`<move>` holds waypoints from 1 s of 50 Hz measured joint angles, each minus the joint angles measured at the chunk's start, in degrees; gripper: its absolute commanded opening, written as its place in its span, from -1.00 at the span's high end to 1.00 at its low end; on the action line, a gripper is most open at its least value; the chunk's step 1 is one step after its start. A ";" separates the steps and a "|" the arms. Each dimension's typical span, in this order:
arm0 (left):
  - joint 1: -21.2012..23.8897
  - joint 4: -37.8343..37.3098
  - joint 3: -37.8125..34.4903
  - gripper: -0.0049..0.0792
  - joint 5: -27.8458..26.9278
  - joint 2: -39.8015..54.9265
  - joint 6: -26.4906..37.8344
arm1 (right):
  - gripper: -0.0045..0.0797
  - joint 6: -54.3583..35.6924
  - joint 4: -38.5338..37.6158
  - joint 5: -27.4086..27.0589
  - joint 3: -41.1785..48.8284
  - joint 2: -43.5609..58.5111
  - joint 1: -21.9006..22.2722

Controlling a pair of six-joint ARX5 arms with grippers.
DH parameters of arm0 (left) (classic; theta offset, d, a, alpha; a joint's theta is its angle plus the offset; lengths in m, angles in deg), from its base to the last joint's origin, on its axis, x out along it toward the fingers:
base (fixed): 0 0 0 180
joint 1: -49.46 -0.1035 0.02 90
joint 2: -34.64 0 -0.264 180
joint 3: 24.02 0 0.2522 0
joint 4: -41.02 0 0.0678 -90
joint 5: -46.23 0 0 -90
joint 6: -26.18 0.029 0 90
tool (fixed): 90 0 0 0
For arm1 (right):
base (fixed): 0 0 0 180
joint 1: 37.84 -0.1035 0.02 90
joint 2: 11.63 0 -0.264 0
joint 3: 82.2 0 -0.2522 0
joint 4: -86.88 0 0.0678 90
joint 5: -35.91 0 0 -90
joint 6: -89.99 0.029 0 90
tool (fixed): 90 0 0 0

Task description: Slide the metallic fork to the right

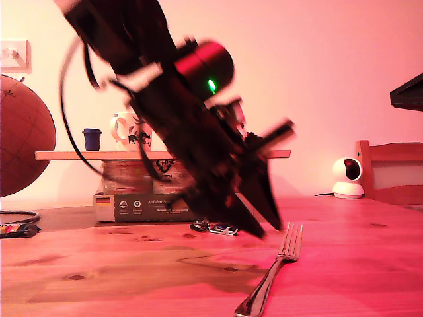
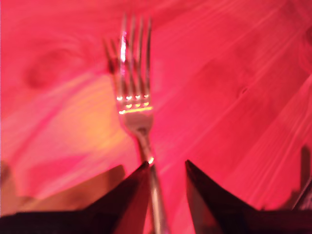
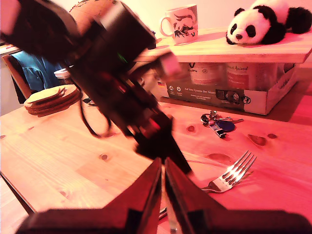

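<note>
Silver metallic fork (image 2: 134, 105) lay on your wooden bench (image 1: 132, 277); my first gripper (image 2: 165, 168) stood released, seemingly straddling its handle; my second gripper (image 3: 162, 168) looked nearly clenched, empty.

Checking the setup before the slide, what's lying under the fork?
Only bare wooden table shows under the metallic fork. In the first wrist view my first end effector covers the lower handle, so what lies beneath that stretch is hidden.
</note>
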 measured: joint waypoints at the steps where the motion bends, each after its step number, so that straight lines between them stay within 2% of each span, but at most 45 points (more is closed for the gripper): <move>1: -0.13 -0.68 0.00 0.64 0.28 -0.52 2.47 | 0.92 -0.02 -0.02 0.00 0.00 0.00 0.00; 9: -1.44 -7.19 0.00 0.93 3.85 -5.60 2.47 | 0.92 -0.02 0.00 -1.29 0.00 0.00 0.00; 22: -3.21 -15.39 0.00 0.93 15.85 -10.84 2.47 | 0.92 -0.35 0.22 -6.25 0.00 0.00 0.02; 25: -3.93 -15.39 -0.02 0.93 16.26 -12.92 2.47 | 0.92 -1.25 0.50 -7.28 0.00 0.00 0.02; 26: -4.24 -15.37 -0.09 0.93 16.28 -13.84 19.87 | 0.92 -1.40 0.52 -7.69 0.00 0.00 0.02; 33: -6.91 -14.95 -1.51 0.93 16.31 -22.32 20.59 | 0.92 -1.88 0.50 -11.72 0.00 0.00 0.11; 38: -9.90 -13.92 -4.42 0.93 15.91 -28.65 21.53 | 0.92 -2.99 0.20 -12.55 0.00 0.00 1.40; 46: -15.13 -10.08 -14.03 0.93 13.70 -36.63 22.25 | 0.92 -2.99 -1.73 -12.61 0.00 0.00 5.49; 50: -16.79 -8.11 -19.71 0.93 12.46 -40.33 22.25 | 0.92 -2.99 -2.40 -10.40 0.00 0.00 7.65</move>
